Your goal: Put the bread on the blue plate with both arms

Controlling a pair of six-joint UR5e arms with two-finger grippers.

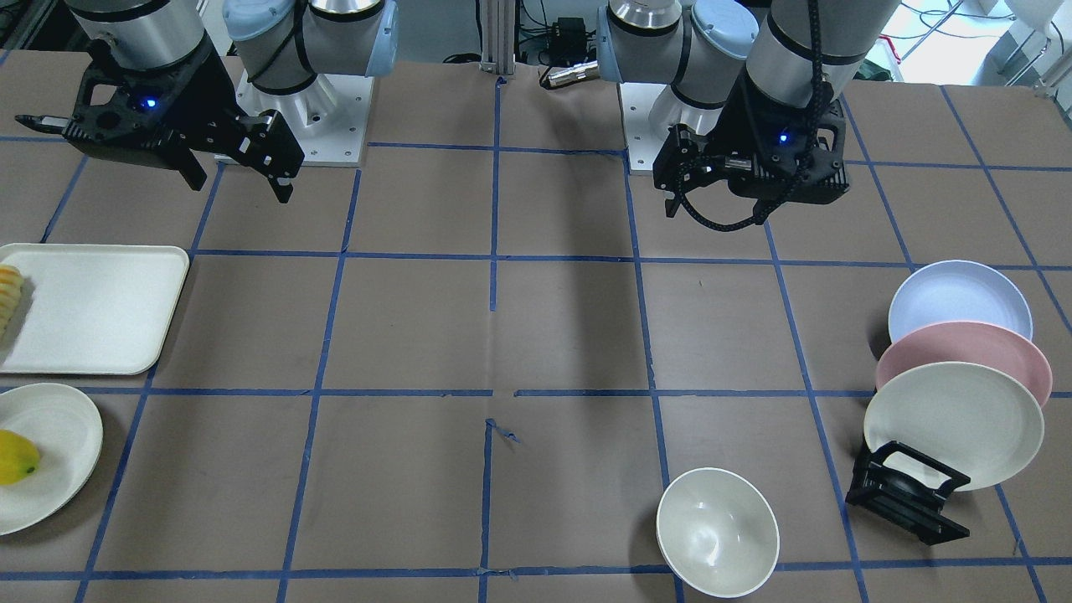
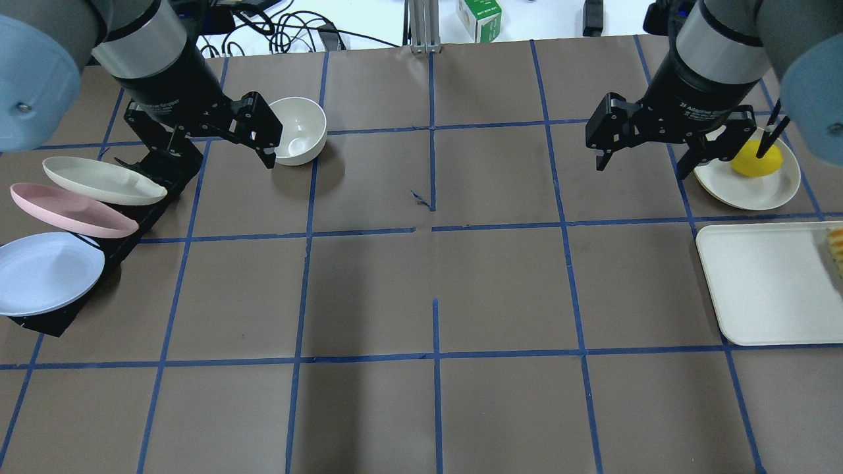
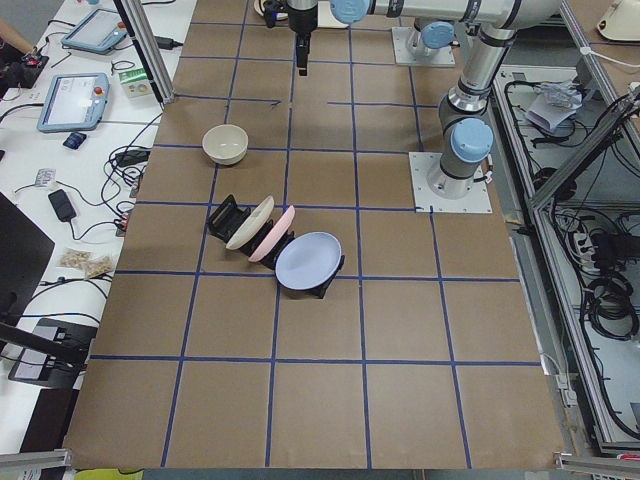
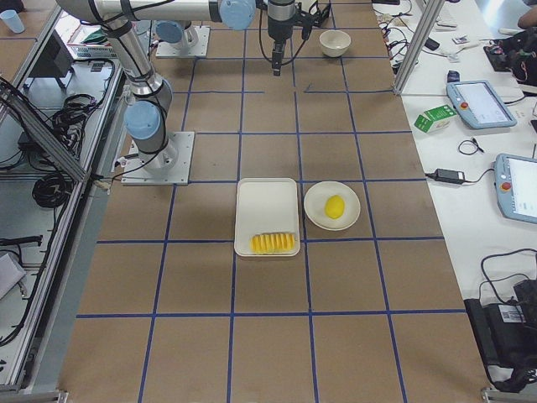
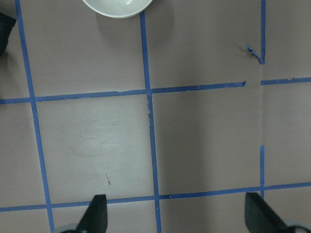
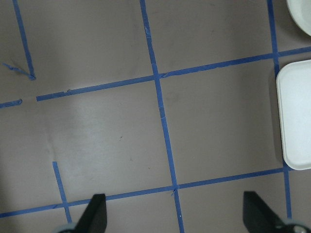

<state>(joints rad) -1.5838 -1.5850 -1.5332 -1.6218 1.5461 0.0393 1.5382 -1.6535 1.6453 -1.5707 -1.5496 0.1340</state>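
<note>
White bowl sits closest, front edge of the table, upright. Just beside it on the robot's L side is the black rack w/ three tilted plates: cream plate, pink plate, then the blue plate in the slot nearest the robot. Way over on the R side, the bread lies flat across the outer end of the white tray, well apart from the blue plate. Next to the tray is a yellow fruit on a cream dish. L gripper hovers over brown paper near the bowl, fingers spread wide. R gripper does the same, spread wide above the grid tape, tray edge just off to its side.
</note>
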